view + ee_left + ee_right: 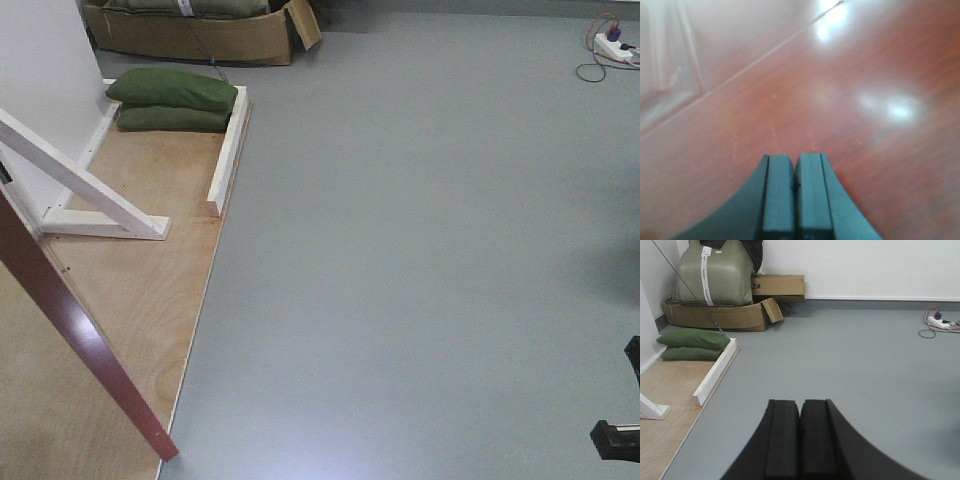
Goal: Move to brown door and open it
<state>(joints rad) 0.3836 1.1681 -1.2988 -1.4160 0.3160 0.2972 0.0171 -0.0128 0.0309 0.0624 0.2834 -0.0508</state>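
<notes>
1. Brown door (75, 335) cuts across the lower left of the front view as a glossy red-brown slab. Its bottom corner sits where the plywood surface (140, 290) meets the grey floor (420, 260).
2. Left wrist view: the door panel fills almost the whole frame, very close, with light glare on it.
3. Left gripper (795, 160) points at the panel, fingers (777, 195) clenched together with nothing between them. Cannot tell if they touch the door.
4. Right gripper (801, 404) faces open floor, well apart from the door, fingers (782, 440) pressed together, empty.
5. Two green sandbags (175, 95) are stacked at the far end of the plywood surface, beside a white frame rail (228, 150).
6. Cardboard box (200, 35) sits behind the sandbags. Power strip (612, 45) lies on the floor at far right.
</notes>
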